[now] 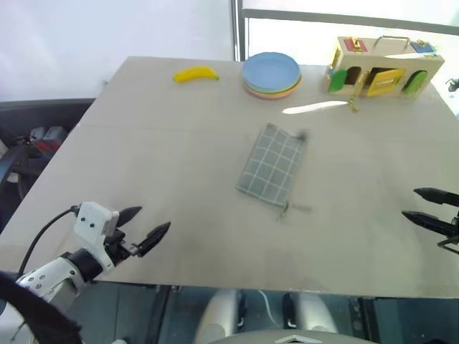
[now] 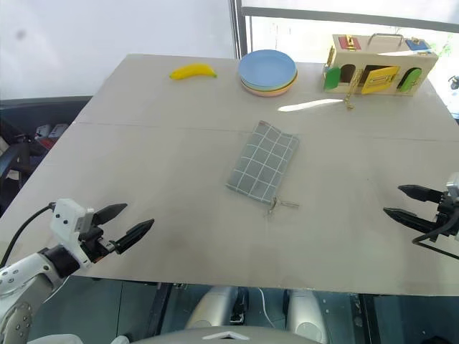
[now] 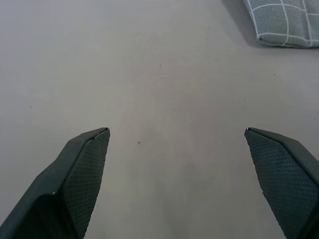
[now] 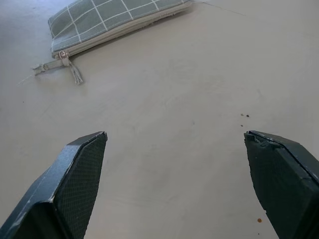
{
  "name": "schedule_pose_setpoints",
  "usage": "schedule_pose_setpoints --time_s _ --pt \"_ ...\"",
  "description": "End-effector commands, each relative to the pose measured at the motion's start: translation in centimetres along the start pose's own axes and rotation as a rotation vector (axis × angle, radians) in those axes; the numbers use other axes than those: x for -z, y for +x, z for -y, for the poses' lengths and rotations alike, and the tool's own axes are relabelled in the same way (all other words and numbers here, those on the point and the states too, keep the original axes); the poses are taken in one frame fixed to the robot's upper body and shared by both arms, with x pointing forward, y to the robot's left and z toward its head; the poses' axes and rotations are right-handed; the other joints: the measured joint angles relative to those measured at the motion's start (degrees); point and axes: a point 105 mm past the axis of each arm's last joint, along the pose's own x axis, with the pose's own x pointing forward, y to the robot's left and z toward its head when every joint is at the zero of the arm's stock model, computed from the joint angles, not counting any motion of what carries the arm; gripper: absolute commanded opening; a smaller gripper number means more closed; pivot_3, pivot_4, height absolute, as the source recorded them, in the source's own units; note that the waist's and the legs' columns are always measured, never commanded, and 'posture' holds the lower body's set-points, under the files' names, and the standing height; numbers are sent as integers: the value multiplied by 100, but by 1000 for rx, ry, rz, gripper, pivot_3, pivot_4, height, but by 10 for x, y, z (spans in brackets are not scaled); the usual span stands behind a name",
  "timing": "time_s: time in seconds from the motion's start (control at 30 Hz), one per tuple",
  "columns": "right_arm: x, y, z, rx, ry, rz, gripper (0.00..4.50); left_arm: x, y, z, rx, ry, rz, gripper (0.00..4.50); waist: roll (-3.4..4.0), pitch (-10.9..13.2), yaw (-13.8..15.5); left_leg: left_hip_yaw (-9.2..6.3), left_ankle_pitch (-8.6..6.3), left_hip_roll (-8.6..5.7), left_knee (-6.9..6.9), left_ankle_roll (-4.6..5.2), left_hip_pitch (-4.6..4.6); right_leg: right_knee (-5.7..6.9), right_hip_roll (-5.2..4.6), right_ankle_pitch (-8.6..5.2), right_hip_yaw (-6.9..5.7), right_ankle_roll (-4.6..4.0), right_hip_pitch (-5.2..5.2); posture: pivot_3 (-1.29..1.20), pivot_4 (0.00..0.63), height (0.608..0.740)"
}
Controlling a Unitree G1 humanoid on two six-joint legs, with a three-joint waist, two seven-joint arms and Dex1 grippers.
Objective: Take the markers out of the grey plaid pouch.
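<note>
The grey plaid pouch (image 1: 272, 166) lies flat near the middle of the table, its long side running away from me. Its zipper pull cord (image 1: 287, 209) trails off the near corner. The markers are out of view. My left gripper (image 1: 154, 218) hovers open over the near left part of the table, well short of the pouch, with nothing between its fingers. My right gripper (image 1: 410, 203) is open and empty at the near right, pointing inward. The pouch (image 4: 109, 22) shows its zipper edge to the right wrist view, and its corner (image 3: 284, 22) shows in the left wrist view.
At the far side of the table (image 1: 143, 143) lie a yellow banana (image 1: 196, 74), a stack of coloured plates (image 1: 271, 74) and a wooden latch box (image 1: 384, 66). The table's front edge runs just below both grippers.
</note>
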Motion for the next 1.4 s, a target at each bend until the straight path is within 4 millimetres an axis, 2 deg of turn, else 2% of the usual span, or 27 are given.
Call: schedule_pose_setpoints --time_s 0.03,0.53,0.83,0.9,1.1,1.27,1.4 --pt "-12 -7 1 8 -48 12 4475 -10 -2 2 0 37 34 4500 0 0 0 0 0 0 0 0 0 0 0 0 0 0 0 0 150 740" --pt "-13 -6 -5 -5 -46 7 4475 -4 -2 1 6 29 27 4500 2 1 -1 0 0 0 -1 0 -1 0 0 0 0 0 -2 0 150 740" --pt "-12 -5 -10 -45 -40 29 4475 -2 2 5 49 112 -2 4500 4 1 1 0 0 0 -1 0 -2 0 -1 0 1 0 -3 0 150 740" --pt "-15 -3 -17 -81 -35 56 4475 -5 10 11 86 158 1 4500 4 2 5 0 -1 0 -1 0 -2 0 -1 0 0 0 -3 0 150 740" --pt "-24 0 -40 -187 -58 119 4475 -22 49 53 239 420 15 4500 10 1 27 0 -1 -2 -2 1 -4 -1 -3 0 1 0 -3 0 150 740" --pt "-30 4 -52 -241 -81 142 4475 -38 85 66 280 609 75 4500 13 0 16 1 0 -2 -5 1 -4 0 -1 2 2 2 -5 0 150 740" --pt "-34 7 -55 -243 -97 158 4475 -50 118 74 306 862 136 4500 16 -2 19 2 0 -2 -5 2 -3 3 1 13 2 20 -6 0 150 740"
